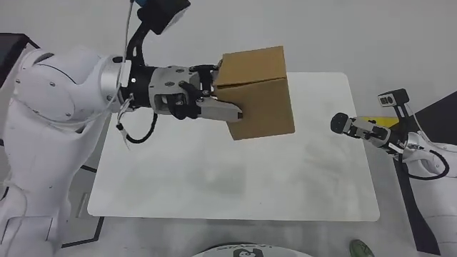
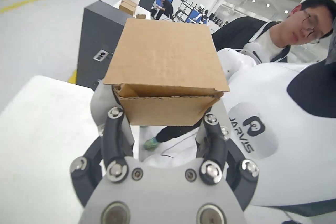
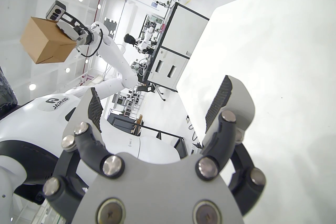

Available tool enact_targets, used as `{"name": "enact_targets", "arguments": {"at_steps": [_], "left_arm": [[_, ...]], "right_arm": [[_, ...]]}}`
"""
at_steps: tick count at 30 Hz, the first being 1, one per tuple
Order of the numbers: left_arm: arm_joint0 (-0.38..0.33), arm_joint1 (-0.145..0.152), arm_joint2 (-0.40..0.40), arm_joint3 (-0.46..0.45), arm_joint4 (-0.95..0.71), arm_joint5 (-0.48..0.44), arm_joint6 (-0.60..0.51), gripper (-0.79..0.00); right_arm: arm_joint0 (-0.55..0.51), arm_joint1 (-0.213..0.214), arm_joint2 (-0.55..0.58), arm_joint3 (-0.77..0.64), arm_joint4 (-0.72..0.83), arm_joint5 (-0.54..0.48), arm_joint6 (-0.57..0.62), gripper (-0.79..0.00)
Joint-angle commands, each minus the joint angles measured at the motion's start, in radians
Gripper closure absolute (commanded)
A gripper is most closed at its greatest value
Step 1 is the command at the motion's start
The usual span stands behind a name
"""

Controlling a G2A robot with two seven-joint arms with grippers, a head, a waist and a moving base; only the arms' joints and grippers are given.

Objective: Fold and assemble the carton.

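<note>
The left gripper [image 1: 223, 94] clamps one end of the brown carton [image 1: 260, 89] — already box-shaped — and holds it in the air above the far side of the white table [image 1: 214, 178]. The right gripper [image 3: 160, 88] sits by the table's right edge, fingers spread apart.

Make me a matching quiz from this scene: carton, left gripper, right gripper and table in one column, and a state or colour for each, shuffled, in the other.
Column one:
1. carton
2. left gripper
3. right gripper
4. table

Column two:
A. open, holding nothing
B. white and flat
C. brown, held up off the table
D. closed on two opposite sides of a cardboard box

Pairs: 1-C, 2-D, 3-A, 4-B
</note>
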Motion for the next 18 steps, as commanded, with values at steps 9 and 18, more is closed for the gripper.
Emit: {"name": "enact_targets", "arguments": {"at_steps": [9,18], "left_arm": [[0.022,0.004,-0.007,-0.007,-0.066,0.135,-0.009,0.0],[0.138,0.012,-0.012,0.014,-0.133,0.414,0.086,0.0]], "right_arm": [[0.0,0.0,0.0,0.0,0.0,0.0,0.0,-0.785],[0.0,0.0,0.0,0.0,0.0,0.0,0.0,-0.785]]}}
